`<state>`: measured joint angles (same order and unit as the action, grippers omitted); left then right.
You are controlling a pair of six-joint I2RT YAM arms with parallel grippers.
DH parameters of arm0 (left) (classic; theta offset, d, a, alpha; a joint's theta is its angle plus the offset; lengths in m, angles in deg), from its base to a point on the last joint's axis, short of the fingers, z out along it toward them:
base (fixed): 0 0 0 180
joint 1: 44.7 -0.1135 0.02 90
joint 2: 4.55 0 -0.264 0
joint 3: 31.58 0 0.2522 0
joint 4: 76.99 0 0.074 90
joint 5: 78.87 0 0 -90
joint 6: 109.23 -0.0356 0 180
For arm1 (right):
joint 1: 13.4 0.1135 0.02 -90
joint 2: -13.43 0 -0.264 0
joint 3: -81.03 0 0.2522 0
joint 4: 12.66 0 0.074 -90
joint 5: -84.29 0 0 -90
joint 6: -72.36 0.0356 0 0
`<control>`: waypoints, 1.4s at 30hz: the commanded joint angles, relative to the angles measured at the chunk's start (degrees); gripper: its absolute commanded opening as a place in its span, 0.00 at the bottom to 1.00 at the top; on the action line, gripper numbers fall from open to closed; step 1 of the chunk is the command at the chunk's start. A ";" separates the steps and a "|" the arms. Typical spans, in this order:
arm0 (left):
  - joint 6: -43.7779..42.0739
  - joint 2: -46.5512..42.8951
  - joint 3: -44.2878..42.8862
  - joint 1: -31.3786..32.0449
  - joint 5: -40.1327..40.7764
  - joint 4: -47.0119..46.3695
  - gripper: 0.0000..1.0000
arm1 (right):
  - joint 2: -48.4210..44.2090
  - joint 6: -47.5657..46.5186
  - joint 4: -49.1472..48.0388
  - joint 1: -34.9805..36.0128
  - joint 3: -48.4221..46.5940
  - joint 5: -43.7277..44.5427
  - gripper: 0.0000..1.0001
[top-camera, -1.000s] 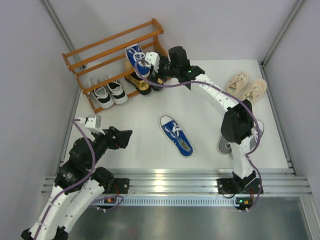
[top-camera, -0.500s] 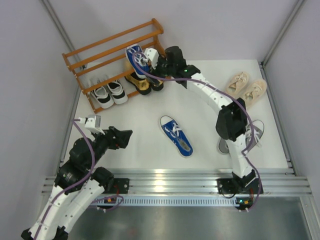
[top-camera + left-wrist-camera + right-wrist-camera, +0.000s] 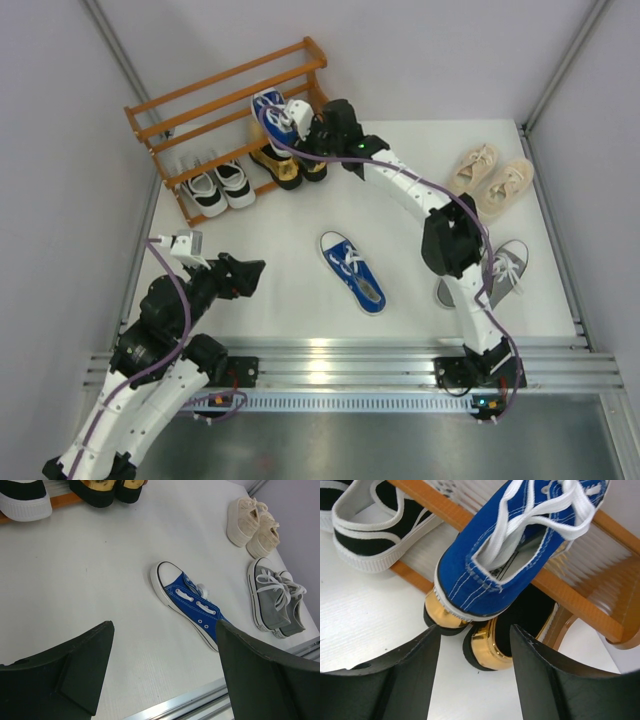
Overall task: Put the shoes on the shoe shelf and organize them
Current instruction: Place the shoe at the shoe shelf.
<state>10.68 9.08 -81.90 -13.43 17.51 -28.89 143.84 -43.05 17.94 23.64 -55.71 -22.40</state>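
A: Where does the blue sneaker (image 3: pixel 520 545) sit?
B: On the shoe shelf (image 3: pixel 580 605), at eleven o'clock on the table (image 3: pixel 290 215), its heel overhanging the gold loafers (image 3: pixel 490 645). The second blue sneaker (image 3: pixel 352 271) lies mid-table.
A: And the right gripper (image 3: pixel 475 630)?
B: Its fingers stand part-way apart just short of that heel, holding nothing. The left gripper (image 3: pixel 164 625) gapes wide, empty.
A: How would the shoe handle?
B: Likely light, with soft canvas on a stiffer rubber sole. It is best pinched across the heel's sides, clear of the loose laces (image 3: pixel 555 515).
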 commanded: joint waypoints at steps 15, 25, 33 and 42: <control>-0.20 -0.27 0.17 -0.07 0.92 -1.04 0.88 | 4.15 4.58 -9.10 1.55 -8.42 6.31 0.36; -0.38 -0.36 -0.01 -0.15 1.01 -1.04 0.88 | 5.03 5.28 -11.48 2.16 -10.18 10.27 0.32; -0.12 -0.36 0.17 -0.15 0.92 -1.04 0.88 | 4.06 5.19 -11.04 1.90 -8.42 12.55 0.32; -0.12 -0.62 0.08 -0.07 0.66 -1.04 0.88 | 1.69 5.11 -11.30 1.90 -5.79 10.90 0.41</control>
<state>10.68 9.08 -81.85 -13.43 18.07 -28.89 148.93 -38.44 12.35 25.12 -61.92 -11.21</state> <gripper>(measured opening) 0.881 0.393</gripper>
